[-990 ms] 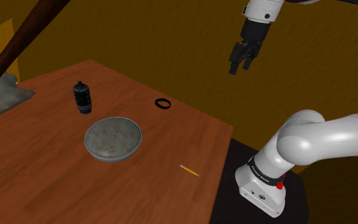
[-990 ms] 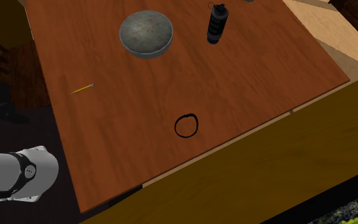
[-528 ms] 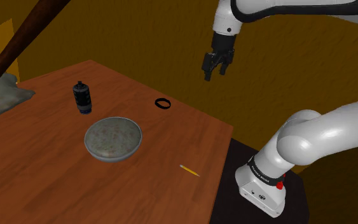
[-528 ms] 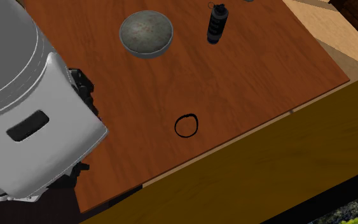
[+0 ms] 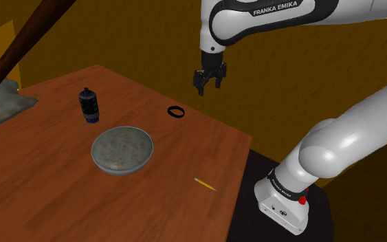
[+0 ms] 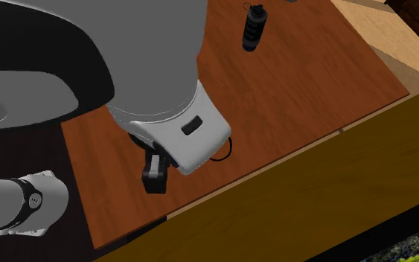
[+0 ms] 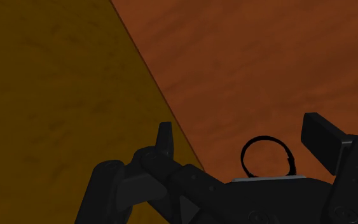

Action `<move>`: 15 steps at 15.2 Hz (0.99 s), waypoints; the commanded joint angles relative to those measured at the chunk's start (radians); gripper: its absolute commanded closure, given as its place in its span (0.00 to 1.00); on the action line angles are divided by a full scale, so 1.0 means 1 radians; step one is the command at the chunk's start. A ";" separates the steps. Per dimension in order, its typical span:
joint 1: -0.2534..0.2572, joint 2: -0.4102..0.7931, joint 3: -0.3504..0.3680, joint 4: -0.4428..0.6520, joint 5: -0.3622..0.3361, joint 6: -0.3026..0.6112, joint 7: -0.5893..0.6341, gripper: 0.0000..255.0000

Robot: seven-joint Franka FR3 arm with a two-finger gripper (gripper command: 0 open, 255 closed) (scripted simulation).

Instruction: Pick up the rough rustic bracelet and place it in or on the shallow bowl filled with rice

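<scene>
gripper (image 5: 208,87): spread wide, nothing between the fingers (image 7: 323,137); hangs in the air in the upper middle of the shoulder view, up and to the right of the bracelet and apart from it, over the far edge of the bench (image 5: 47,192).
bracelet (image 5: 177,111): thin black ring lying flat on the wood, near the far edge, about the centre of the shoulder view. In the wrist view, sits between the two fingers, nearer one than the other and untouched, with part of the loop cut off by the black body of the hand.
bowl (image 5: 148,146): shallow, grey, with a speckled filling; centre-left of the shoulder view, down and to the left of the bracelet, well apart from it.
bottle (image 5: 89,105): dark, upright, near the bowl, up and to its left.
pencil (image 5: 205,184): yellow, flat on the wood, near the right edge of the bench, lower right of the bowl.
cloth (image 5: 3,103): greenish-grey, crumpled, at the left edge of the shoulder view.
beam (image 5: 20,55): dark brown, slanting across the upper left corner.
wall (image 5: 150,41): ochre, behind the bench.
in the way: in the second exterior view, the big pale arm (image 6: 88,52) across the upper left, over the bowl; white hand housing over most of the bracelet, one arc peeking out at its right side.
</scene>
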 commanded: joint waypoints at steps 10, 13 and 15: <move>0.020 0.475 0.031 0.279 -0.160 0.099 0.178 0.00; 0.033 0.561 0.024 0.348 -0.188 0.098 0.203 0.00; 0.030 0.568 0.021 0.329 -0.192 0.123 0.206 0.00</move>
